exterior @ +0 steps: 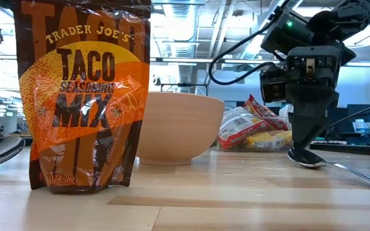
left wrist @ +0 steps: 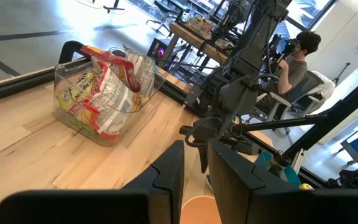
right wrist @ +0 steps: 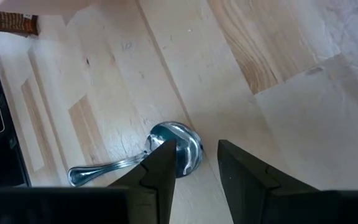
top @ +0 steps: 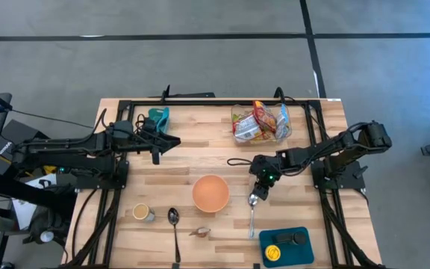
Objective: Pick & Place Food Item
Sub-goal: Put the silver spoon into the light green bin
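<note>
The snack bags (top: 260, 123) sit in a clear tub (top: 234, 118) at about 1 o'clock on the table (top: 200, 161), well apart from both grippers. A taco mix pack (top: 200, 232) stands upright near 6 o'clock.

The biggest worry is that the wrong thing gets picked. The right gripper (top: 254, 196) is over a spoon (top: 251, 215), not over any food, so it could grab or knock the spoon. A smaller worry is the orange bowl (top: 210, 193). It is just beside that gripper, at its 9 o'clock, and a sideways swing could bump it. The smallest worry is that the shiny bags may slip or bunch up when pinched.

The right arm reaches in from 3 o'clock and bends down. Its fingers point straight at the round end of the spoon and are a little apart, holding nothing. I cannot tell if they touch the spoon.

The left arm lies flat from 9 o'clock. The left gripper (top: 176, 140) points toward the tub with a thin gap and nothing in it
</note>
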Robot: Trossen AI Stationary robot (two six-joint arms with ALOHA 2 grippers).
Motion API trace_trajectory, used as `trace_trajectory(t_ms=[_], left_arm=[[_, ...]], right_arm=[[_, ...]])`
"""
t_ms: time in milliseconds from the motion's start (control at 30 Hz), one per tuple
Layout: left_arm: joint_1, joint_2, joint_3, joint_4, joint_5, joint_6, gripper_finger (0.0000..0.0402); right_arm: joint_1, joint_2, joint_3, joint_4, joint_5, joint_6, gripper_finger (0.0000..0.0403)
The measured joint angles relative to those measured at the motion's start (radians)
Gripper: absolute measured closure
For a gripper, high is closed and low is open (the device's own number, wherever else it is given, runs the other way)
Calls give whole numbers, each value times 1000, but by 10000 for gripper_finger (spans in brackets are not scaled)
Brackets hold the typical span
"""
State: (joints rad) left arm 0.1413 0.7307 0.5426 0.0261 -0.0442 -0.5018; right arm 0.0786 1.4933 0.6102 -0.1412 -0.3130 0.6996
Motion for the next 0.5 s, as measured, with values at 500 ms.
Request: trace_trajectory(t_ms=[500], left_arm=[[0, 0, 0, 0, -10, 5, 335]], right_arm=[[49, 0, 0, 4, 61, 16, 290]])
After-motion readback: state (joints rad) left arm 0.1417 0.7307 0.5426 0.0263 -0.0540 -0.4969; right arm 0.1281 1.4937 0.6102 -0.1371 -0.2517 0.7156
